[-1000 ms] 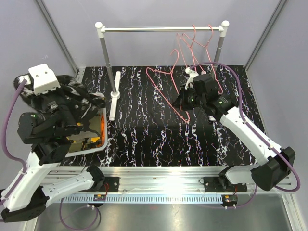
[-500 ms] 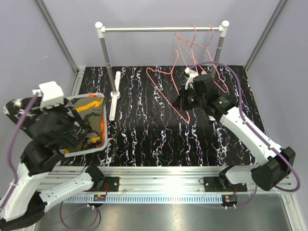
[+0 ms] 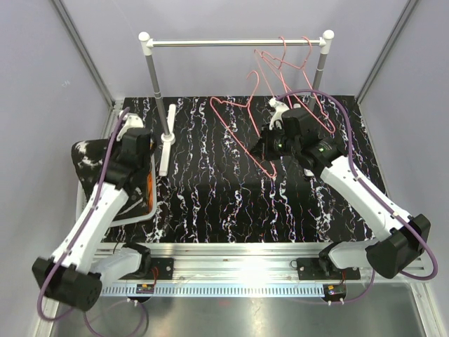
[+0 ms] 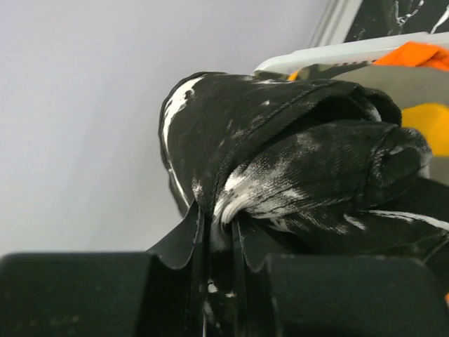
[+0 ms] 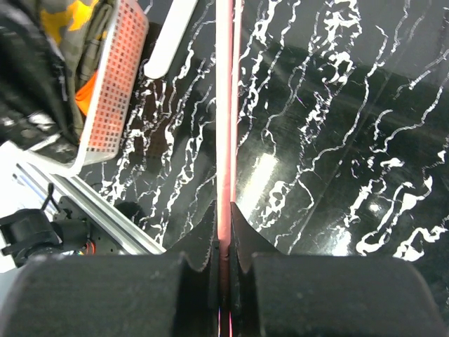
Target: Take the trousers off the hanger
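Left hand (image 4: 217, 239) pinches 1 black speckled trousers (image 4: 295, 161) at the left basket (image 5: 116, 77) holding 2 more; right hand (image 5: 223, 232) clamps 1 pink hanger (image 5: 224, 105).

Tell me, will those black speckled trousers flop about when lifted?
Probably floppy: the black trousers bunch in soft folds where the left claw pinches them. Likely not slippery, since the cloth looks coarse.

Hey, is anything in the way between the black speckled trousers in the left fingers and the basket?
Nothing visible blocks them. The left gripper is shut on the black speckled trousers, which hang right at the rim of the white basket. Inside show an orange garment, a grey-green one and a yellow patch, so the trousers would likely land on top.
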{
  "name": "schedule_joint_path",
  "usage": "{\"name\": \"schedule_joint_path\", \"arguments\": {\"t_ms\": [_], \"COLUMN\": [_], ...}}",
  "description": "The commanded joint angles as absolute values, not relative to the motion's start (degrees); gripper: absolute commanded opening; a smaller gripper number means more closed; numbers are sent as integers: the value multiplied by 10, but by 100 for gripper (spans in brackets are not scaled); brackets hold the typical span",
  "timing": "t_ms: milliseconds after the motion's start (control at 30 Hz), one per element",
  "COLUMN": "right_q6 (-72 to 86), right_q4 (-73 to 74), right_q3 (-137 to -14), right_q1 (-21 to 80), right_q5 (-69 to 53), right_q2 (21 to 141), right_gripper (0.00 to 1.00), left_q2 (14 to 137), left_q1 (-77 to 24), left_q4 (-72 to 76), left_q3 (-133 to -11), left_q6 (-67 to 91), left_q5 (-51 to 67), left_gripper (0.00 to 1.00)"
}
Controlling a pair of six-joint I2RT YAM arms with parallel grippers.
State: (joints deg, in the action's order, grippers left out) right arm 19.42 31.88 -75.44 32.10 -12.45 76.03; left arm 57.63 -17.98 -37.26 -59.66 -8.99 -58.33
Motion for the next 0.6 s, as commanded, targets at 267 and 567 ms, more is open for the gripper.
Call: {"name": "schedule_joint_path", "arguments": {"t_ms": [267, 567], "right_q6": [197, 192], "right_q4": [274, 280], "right_q3": [-747, -751], "right_q1": [320, 320], "right_q5": [-147, -139], "right_q2": [751, 751], "right_gripper": [0, 0], "left_q2": [785, 854], "left_q1": [-78, -69], "left_q4": [-322, -402], "left_q3": [-701, -769], "left_q6": [-20, 38], "left_q5": [-503, -372], "left_gripper": [0, 60]}}
